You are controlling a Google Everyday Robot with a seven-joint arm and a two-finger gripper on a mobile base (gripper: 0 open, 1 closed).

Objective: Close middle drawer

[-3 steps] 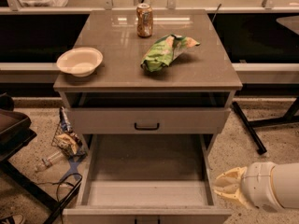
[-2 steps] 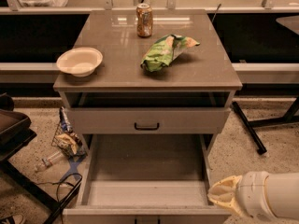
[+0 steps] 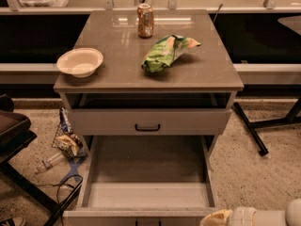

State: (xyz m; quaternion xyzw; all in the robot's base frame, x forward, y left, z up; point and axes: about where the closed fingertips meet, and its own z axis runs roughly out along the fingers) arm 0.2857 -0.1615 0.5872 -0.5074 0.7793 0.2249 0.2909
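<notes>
The middle drawer [image 3: 146,194] of the grey-beige cabinet is pulled far out toward me. Its long shallow grey tray is empty, and its front panel [image 3: 141,215] lies at the bottom edge of the view. My gripper [image 3: 220,218], a pale yellowish tip on a white arm, sits at the bottom right. It is just beside the drawer's front right corner. The handle on the drawer's front barely shows at the frame's edge.
The upper drawer [image 3: 148,121], with a black loop handle, stands slightly open above. On the cabinet top are a white bowl [image 3: 80,61], a soda can [image 3: 145,20] and a green chip bag [image 3: 165,52]. Litter [image 3: 68,142] and a dark stand [image 3: 14,135] lie left; a black table leg [image 3: 250,128] stands right.
My gripper and arm have moved down and a little left, from beside the drawer's right wall to its front right corner. The drawer has not moved.
</notes>
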